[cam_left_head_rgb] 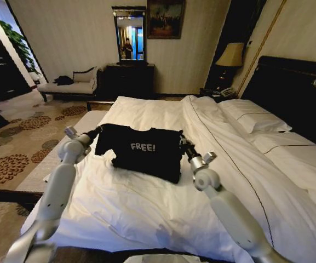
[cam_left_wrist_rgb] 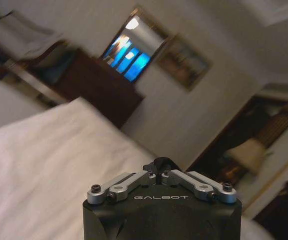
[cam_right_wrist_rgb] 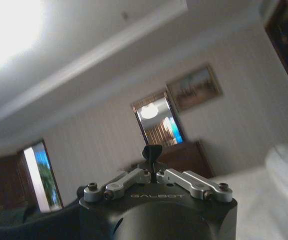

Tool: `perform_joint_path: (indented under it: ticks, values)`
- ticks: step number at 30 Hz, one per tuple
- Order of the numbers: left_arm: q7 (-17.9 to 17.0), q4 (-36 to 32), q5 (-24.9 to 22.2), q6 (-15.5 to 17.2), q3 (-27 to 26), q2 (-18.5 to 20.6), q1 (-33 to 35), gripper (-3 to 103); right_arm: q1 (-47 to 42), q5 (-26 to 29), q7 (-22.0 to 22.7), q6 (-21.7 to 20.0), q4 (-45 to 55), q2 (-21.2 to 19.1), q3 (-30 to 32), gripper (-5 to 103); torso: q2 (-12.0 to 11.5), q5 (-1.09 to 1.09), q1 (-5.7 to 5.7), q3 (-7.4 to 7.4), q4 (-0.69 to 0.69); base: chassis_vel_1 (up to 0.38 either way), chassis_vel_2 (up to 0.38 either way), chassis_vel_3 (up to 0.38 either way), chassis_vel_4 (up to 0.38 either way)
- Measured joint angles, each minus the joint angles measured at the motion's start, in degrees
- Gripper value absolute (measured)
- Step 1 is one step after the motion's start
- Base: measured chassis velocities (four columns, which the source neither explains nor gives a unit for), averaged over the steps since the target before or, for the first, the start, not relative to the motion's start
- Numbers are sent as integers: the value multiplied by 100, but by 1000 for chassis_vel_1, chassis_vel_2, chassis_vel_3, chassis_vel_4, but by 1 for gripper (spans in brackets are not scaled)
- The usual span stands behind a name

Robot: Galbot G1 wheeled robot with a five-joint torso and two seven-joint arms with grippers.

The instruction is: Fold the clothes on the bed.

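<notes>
Black T-shirt (cam_left_head_rgb: 141,148) hangs mid-bed (cam_left_head_rgb: 147,213) above the white duvet, "FREE!" up. Left gripper (cam_left_head_rgb: 98,130) and right gripper (cam_left_head_rgb: 181,141) at its two upper corners — jaws closed on the fabric.

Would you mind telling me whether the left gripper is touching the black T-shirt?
Touching. In the head view the left gripper meets the black T-shirt's lifted upper corner, with no gap between them.

Dim warm room, bedside lamp (cam_left_head_rgb: 230,55) glow, blurred wrist views.
</notes>
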Motion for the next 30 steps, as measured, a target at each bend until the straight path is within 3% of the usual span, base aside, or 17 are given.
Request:
perform_joint_path:
  ticks: [2,5,7,10,13,14,17,18,19,21,24,28,30]
  values:
    - [-76,-654,-385,-63,-202,287,76,0,-199,97,-9,7,577,-213,361,1,1,1,0,0,0,0,0,0,0]
    - [-139,-997,-666,-86,-349,487,105,0,-337,216,28,-36,976,-369,630,1,1,1,0,-1,0,0,0,0,0]
    - [-295,-1593,-1182,-141,-753,926,203,0,-551,579,308,-281,1667,-685,1129,1,1,0,0,-1,-3,0,0,0,0]
    - [-367,-1921,-1440,-180,-1097,1200,325,0,-645,795,463,-415,1982,-861,1412,1,1,1,0,-1,0,0,0,0,0]
    - [-458,-2594,-2002,-265,-1963,1679,824,0,-941,1075,613,-601,2600,-1202,2144,1,1,-2,0,0,1,0,0,0,0]
    - [-458,-2594,-2002,-265,-1963,1679,824,0,-941,1075,613,-601,2600,-1202,2144,1,1,-2,0,0,1,0,0,0,0]
    - [-485,-3218,-2743,-301,-3265,1988,1659,0,-1416,1524,918,-966,3098,-1546,3122,1,1,-1,0,-1,-2,0,0,0,0]
    - [-476,-3326,-2935,-303,-3638,2040,1875,0,-1491,1770,1031,-1072,3125,-1640,3342,1,1,2,0,-1,-2,0,0,0,0]
    - [-476,-3326,-2935,-303,-3638,2040,1875,0,-1491,1770,1031,-1072,3125,-1640,3342,1,1,2,0,-1,-2,0,0,0,0]
    - [-421,-3558,-3494,-313,-4603,2136,2506,0,-1552,2396,1241,-1257,3138,-1947,3931,1,2,2,-1,-1,0,0,0,0,0]
    - [-410,-3758,-4069,-306,-5688,2150,3324,0,-1603,2552,1270,-1379,3139,-2303,4587,1,2,0,0,0,2,0,0,0,0]
    - [-414,-3876,-4114,-200,-5972,2040,3846,0,-1659,2711,1475,-1524,3125,-2363,4723,1,2,-1,1,0,1,0,0,0,0]
    - [-463,-3953,-3826,-18,-5846,1917,4150,0,-1731,2656,1668,-1704,3107,-2244,4488,1,2,-1,0,0,0,0,0,0,0]
